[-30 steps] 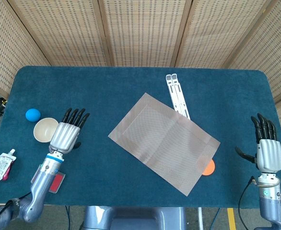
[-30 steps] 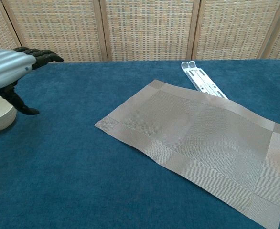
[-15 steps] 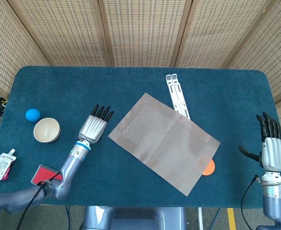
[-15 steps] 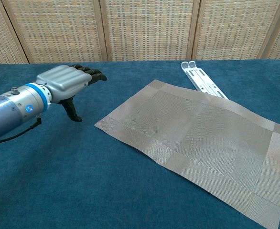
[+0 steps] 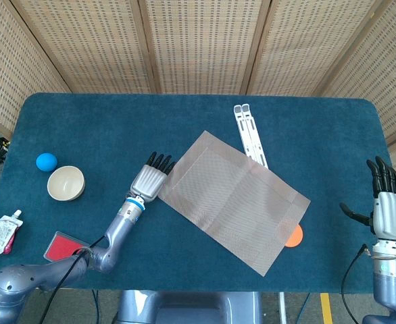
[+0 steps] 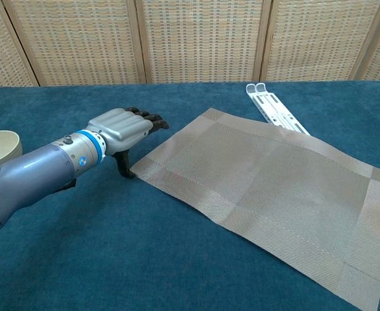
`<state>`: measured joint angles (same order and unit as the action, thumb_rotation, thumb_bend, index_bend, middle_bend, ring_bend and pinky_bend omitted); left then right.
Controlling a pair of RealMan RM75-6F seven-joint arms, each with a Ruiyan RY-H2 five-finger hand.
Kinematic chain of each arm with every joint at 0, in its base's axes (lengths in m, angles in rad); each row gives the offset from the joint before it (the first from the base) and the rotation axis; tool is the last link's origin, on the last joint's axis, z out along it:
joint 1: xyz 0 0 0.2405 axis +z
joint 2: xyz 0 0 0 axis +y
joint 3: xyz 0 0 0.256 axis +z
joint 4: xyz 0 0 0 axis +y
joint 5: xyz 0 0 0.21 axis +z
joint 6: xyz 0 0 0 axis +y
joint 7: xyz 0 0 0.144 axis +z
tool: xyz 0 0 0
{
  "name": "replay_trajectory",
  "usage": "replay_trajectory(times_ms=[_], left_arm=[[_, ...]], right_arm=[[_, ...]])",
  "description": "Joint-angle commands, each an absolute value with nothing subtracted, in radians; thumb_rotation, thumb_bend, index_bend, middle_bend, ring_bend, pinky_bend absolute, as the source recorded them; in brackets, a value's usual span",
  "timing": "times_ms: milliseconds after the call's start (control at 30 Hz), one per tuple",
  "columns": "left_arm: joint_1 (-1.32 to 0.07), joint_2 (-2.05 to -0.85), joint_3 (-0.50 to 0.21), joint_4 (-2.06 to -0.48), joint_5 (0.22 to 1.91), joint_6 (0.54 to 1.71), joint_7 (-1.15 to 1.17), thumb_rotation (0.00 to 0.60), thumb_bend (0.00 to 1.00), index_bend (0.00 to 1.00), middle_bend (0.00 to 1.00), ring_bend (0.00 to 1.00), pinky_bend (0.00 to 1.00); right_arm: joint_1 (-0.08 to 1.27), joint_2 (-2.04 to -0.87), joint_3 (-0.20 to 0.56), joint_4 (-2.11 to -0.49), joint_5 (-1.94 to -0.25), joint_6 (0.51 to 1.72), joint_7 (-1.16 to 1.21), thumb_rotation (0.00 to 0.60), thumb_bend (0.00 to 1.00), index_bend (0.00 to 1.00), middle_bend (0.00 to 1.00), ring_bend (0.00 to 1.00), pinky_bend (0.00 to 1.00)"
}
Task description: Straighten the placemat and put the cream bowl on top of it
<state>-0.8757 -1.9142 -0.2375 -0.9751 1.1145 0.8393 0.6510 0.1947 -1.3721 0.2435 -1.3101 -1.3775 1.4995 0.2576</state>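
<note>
Placemat (image 5: 230,200) lying skewed on table (image 5: 117,121), its near-left corner touching left hand (image 5: 150,181), fingers apart, holding nothing. Cream bowl (image 5: 65,183) sitting empty, well left of that hand. Right hand (image 5: 386,210) hovering spread, unladen, far right. Orange disc (image 5: 294,236) half hiding under placemat.

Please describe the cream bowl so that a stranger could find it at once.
On the blue table, look near the left edge. The cream bowl stands just below the blue ball; it is the only round, hollow, pale dish there.
</note>
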Motion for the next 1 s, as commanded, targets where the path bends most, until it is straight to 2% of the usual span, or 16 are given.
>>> replay_trajectory(times_ms=[33,133,200,367,433,833,900,1000], left_arm=[[-0.882,-1.923,-0.229,-0.959,1.121,0.837,0.642,0.6,0.07,0.08,0.0,0.0,0.0],[-0.891,-1.936,-0.224,-0.937,1.128,0.835,0.627,0.6,0.09,0.09,0.0,0.0,0.0],[-0.899,-1.948,-0.22,-0.923,1.146,0.841,0.607,0.6,0.15,0.1,0.0,0.0,0.0],[-0.906,-1.969,-0.205,-0.889,1.205,0.874,0.532,0.6,0.41,0.16,0.0,0.0,0.0],[-0.908,-1.979,-0.196,-0.868,1.239,0.895,0.483,0.6,0.44,0.19,0.0,0.0,0.0],[-0.927,-2.043,-0.163,-0.739,1.361,0.964,0.289,0.6,0.48,0.25,0.0,0.0,0.0],[-0.929,-2.051,-0.162,-0.724,1.371,0.973,0.269,0.6,0.48,0.28,0.0,0.0,0.0],[-0.931,-2.062,-0.159,-0.704,1.387,0.985,0.239,0.6,0.48,0.42,0.0,0.0,0.0]], right_arm=[[0.195,-1.373,0.243,-1.309,-1.377,1.498,0.258,0.6,0.26,0.08,0.0,0.0,0.0],[0.195,-1.374,0.245,-1.309,-1.379,1.503,0.259,0.6,0.26,0.08,0.0,0.0,0.0],[0.196,-1.376,0.246,-1.308,-1.381,1.505,0.261,0.6,0.26,0.08,0.0,0.0,0.0],[0.196,-1.378,0.246,-1.306,-1.381,1.505,0.264,0.6,0.26,0.08,0.0,0.0,0.0],[0.196,-1.377,0.247,-1.305,-1.38,1.506,0.264,0.6,0.26,0.08,0.0,0.0,0.0],[0.194,-1.374,0.248,-1.315,-1.378,1.505,0.269,0.6,0.26,0.09,0.0,0.0,0.0],[0.194,-1.374,0.248,-1.316,-1.378,1.506,0.269,0.6,0.26,0.09,0.0,0.0,0.0],[0.194,-1.373,0.249,-1.317,-1.376,1.503,0.27,0.6,0.26,0.09,0.0,0.0,0.0]])
